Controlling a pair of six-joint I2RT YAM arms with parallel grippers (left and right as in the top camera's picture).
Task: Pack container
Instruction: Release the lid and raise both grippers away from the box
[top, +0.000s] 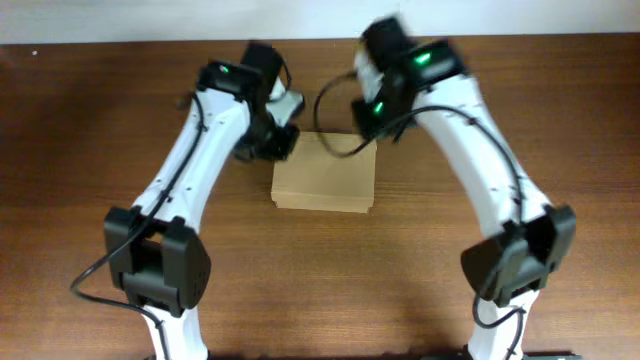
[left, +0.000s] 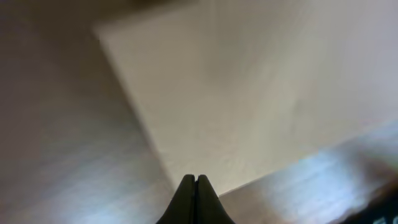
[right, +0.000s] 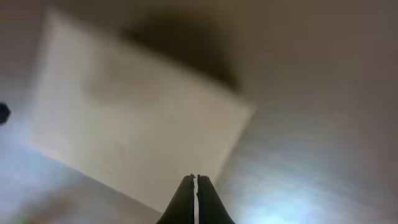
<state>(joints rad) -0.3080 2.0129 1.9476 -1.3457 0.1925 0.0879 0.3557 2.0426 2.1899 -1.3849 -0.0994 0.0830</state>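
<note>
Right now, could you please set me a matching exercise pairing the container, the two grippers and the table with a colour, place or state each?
Things:
1 container
2 left gripper
3 right gripper
4 table

Descriptions:
A dark brown wood
B shut, near the container's far right corner
C tan, lying mid-table
D shut, near the container's far left corner

Pairs: 1-C, 2-D, 3-B, 4-A.
</note>
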